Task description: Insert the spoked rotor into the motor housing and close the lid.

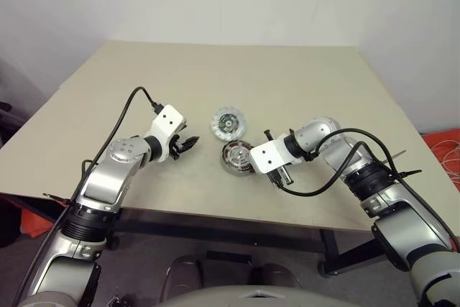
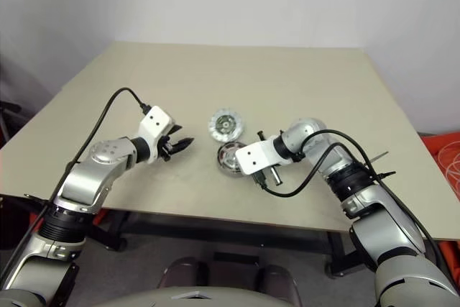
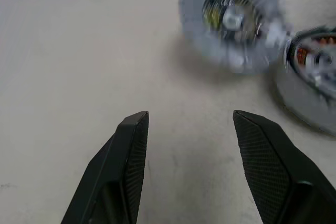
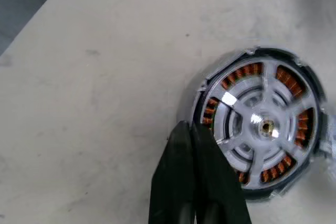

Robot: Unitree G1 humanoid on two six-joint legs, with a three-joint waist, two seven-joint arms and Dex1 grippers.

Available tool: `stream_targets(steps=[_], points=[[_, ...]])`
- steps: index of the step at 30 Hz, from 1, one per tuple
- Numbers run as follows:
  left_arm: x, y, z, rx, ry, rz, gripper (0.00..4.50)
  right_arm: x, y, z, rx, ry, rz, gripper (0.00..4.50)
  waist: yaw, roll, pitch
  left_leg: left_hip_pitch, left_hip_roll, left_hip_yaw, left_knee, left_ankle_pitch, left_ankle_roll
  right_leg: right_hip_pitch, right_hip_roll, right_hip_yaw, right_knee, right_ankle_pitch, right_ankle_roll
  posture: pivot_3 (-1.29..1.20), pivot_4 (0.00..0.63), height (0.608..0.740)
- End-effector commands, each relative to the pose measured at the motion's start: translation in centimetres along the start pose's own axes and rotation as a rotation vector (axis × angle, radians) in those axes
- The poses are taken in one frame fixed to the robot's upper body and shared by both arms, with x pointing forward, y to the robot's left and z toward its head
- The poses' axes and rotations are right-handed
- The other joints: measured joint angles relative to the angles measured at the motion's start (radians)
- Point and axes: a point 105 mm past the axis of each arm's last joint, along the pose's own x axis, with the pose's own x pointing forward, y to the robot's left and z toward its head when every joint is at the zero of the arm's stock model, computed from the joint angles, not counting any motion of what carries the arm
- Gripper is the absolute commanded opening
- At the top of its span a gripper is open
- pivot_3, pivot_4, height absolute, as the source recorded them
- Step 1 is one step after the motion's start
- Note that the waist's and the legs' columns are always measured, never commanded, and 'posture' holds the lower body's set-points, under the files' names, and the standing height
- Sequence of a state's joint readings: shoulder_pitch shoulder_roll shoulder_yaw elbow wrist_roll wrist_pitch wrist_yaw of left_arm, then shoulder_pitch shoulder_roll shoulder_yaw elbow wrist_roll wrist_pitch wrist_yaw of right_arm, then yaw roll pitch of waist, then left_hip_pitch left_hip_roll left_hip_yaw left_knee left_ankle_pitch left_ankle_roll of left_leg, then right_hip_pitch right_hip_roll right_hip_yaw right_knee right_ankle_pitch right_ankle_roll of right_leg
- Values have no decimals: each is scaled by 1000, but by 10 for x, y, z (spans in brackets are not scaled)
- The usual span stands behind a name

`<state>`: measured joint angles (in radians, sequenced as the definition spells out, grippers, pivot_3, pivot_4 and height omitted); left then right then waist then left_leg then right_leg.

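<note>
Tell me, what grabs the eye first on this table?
Two round metal parts sit mid-table: the motor housing with copper windings and the spoked rotor already in it, and beside it the toothed lid. The right gripper, shut, hangs at the housing's edge.

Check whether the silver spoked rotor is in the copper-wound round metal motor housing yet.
In: silver spoked rotor sits inside round motor housing, copper windings showing between spokes.

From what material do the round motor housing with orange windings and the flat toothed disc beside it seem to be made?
The round motor housing looks like bright bare metal with a dark rim; glints show on its spoked silver wheel, and the orange coils look like copper wire. The flat toothed disc also appears to be silvery metal, shiny at the rim, with a darker greenish centre whose material I cannot tell.
</note>
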<state>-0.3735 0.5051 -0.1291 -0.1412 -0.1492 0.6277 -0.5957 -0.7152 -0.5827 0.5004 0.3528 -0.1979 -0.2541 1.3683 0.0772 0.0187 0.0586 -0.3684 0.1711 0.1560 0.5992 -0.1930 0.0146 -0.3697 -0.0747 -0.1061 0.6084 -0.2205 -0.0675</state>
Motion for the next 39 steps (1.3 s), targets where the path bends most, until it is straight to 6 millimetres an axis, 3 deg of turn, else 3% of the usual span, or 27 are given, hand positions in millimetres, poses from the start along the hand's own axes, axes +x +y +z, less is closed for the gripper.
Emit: stream_targets(steps=[1,4,7,11,14,19,28,39], points=[[-2,4,11,32,-46,31,2718,-17,-14,-3,73,20,-77,2,0,0,0,0,0,0,0,0,0,0,0,0,0,0,0,0,0,740],[-1,4,10,25,-48,41,2718,-27,-18,-3,168,19,-100,2,2,0,0,0,0,0,0,0,0,0,0,0,0,0,0,0,0,740],[0,2,9,19,-51,42,2718,-33,-15,-13,131,68,-92,2,10,0,0,0,0,0,0,0,0,0,0,0,0,0,0,0,0,740],[0,3,8,20,-49,45,2718,-26,-11,-10,101,56,-72,2,18,0,0,0,0,0,0,0,0,-1,0,0,0,0,0,0,0,740],[-1,7,9,23,-48,52,2718,-21,3,-8,88,40,-3,2,20,0,0,-1,0,0,0,0,0,-1,0,0,-1,0,0,0,0,740],[-2,10,8,29,-44,58,2718,-18,9,-9,70,39,7,1240,19,0,0,-2,0,0,0,-1,1,-1,0,0,-1,0,0,0,0,740],[-2,10,8,31,-42,58,2718,-18,12,-8,37,31,18,4388,19,0,0,-1,0,0,0,-1,1,-1,0,0,-1,0,0,0,0,740],[-5,14,5,22,-39,80,2718,-10,17,-12,23,47,50,4474,18,0,0,-1,0,0,0,-1,1,-1,0,0,-1,0,0,0,0,740]])
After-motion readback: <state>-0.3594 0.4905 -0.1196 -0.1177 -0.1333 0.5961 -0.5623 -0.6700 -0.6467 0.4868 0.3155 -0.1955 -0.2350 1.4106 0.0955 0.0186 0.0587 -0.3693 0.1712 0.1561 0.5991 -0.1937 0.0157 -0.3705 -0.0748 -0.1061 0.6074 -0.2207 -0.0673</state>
